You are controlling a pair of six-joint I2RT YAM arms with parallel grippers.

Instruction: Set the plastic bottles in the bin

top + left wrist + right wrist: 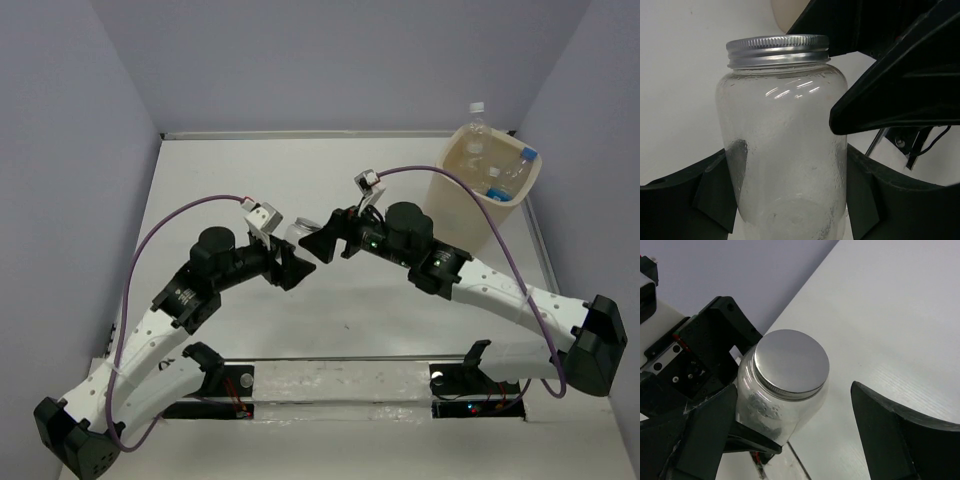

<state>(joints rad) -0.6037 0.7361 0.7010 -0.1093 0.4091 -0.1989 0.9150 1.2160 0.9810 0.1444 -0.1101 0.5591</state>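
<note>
Bases of both arms sit at the near edge of the table (400, 300), and the left arm (150, 335) and right arm (500, 290) lean in toward each other over its middle. There the left jaws are clamped on a plastic jar (297, 231), one black pad (715, 195) pressed to each side of its lower body (785, 145). The jar is clear, misted inside, and capped with a ribbed metal lid (791, 362). The right jaws stand spread wide at the jar's top. In the right wrist view one finger (705, 435) overlaps the jar's side and the other (895, 435) stays apart from it, with bare table between. A purple cable (150, 245) loops over each arm.

Farther back, at the far right corner, stands the cream bin (505, 212). Plastic bottles (497, 188) lie inside it, one with a blue label and another with a blue cap (525, 154). A clear bottle with a white cap (477, 108) rises above the far rim; whether it stands in the bin or behind it cannot be told.
</note>
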